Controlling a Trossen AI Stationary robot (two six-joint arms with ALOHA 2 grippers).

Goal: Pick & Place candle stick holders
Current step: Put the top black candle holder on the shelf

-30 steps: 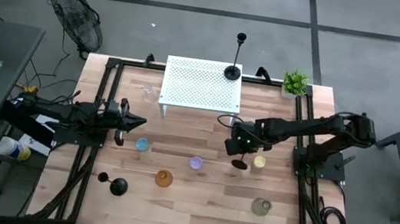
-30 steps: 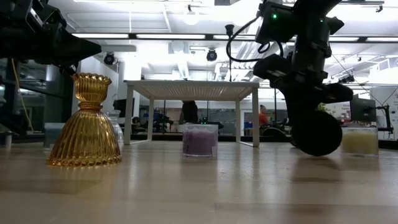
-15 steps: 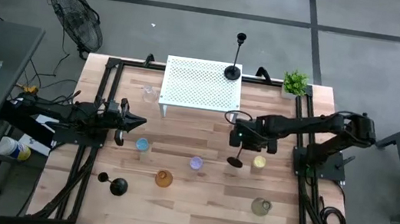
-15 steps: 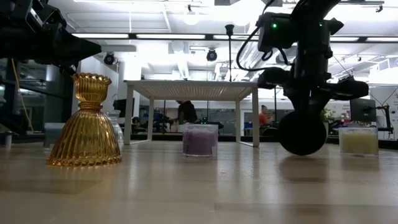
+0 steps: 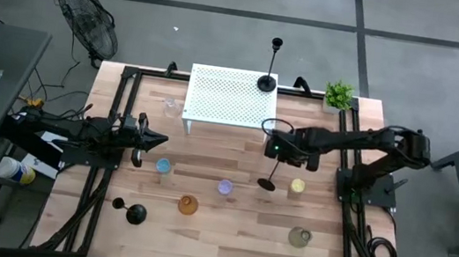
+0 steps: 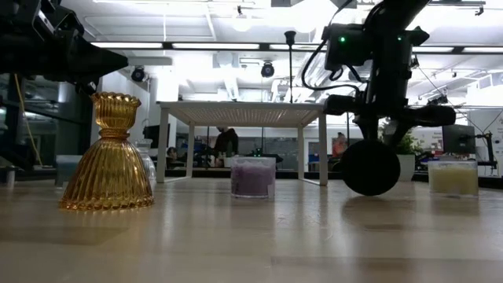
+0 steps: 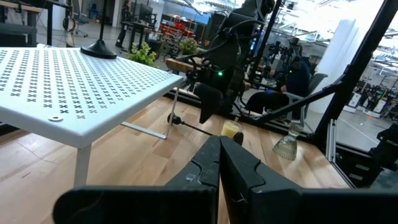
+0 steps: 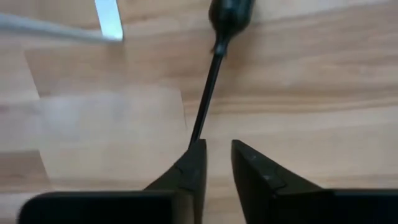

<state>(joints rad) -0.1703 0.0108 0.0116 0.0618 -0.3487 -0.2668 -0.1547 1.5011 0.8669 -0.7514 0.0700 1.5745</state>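
Note:
A slim black candlestick lies on its side right of centre. Its round base (image 5: 266, 185) stands on edge and faces the near edge (image 6: 369, 167). Its stem (image 8: 208, 87) runs toward the far edge to the cup (image 8: 230, 15). My right gripper (image 8: 217, 152) points down over the stem, its fingers a narrow gap apart with nothing between them. A second candlestick (image 5: 267, 82) stands upright on the white stand (image 5: 232, 98). A third (image 5: 131, 212) lies at the near left. My left gripper (image 5: 161, 140) waits shut and level at the left. My right gripper stands over the lying candlestick's stem from above. The stem (image 8: 198, 134) runs up to the tip of one finger (image 8: 194, 155) and goes out of sight under it. Whether that fingertip touches the stem I cannot tell. Nothing sits in the gap.
Glass holders dot the table: blue (image 5: 162, 166), purple (image 5: 224, 186), amber (image 5: 188, 205), yellow (image 5: 297, 186) close to the lying base, a clear one (image 5: 299, 237). A potted plant (image 5: 338, 96) stands at the far right corner. Black rails frame the table.
My right gripper has gone a little toward the far edge and rolled about its own axis. The candlestick's base has slid slightly toward the table's left and away from the near edge, still on edge and facing the near side.

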